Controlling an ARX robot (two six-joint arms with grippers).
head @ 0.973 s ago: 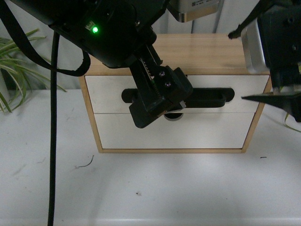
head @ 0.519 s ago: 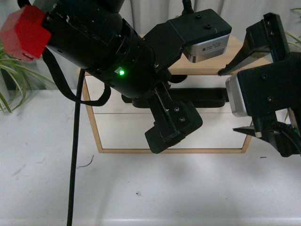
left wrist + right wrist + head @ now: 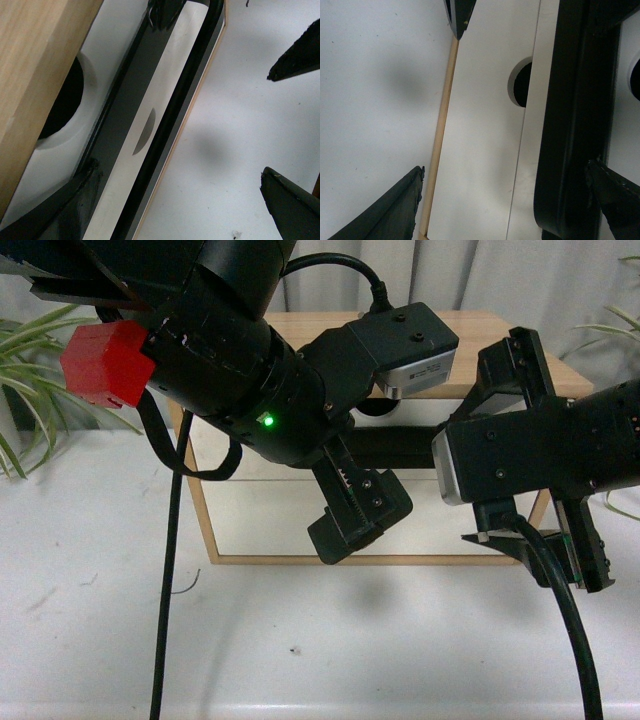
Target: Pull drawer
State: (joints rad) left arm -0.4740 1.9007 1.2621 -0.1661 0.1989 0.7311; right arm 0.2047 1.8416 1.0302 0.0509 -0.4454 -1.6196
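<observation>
1. At the middle of the front view, behind both arms, sits the drawer (image 3: 52, 162). It is the upper white front of the wooden cabinet (image 3: 470, 322) and looks fully shut, level with the plain front (image 3: 260, 520) beneath it.
2. Its black bar handle (image 3: 400, 448) runs left to right across that frame, and only a short stretch shows between the arms.
3. Nearest the bar is the left gripper (image 3: 178, 170), jaws wide apart and empty. In the left wrist view one finger (image 3: 75, 200) overlaps the handle at lower left. The other finger (image 3: 292, 207) hangs over the table (image 3: 240, 125) at lower right. Whether the first finger touches the bar I cannot tell.
4. My judgement is that the gap now faces the bar, with the bar between the two fingers. The jaws open across the bar's long axis, which suits it. The gap needs to move in around the bar before closing and pulling.
5. Further right in the front view, the right gripper (image 3: 505, 167) is likewise spread wide and holds nothing. One of its fingers (image 3: 615, 200) lies beside the handle.
</observation>
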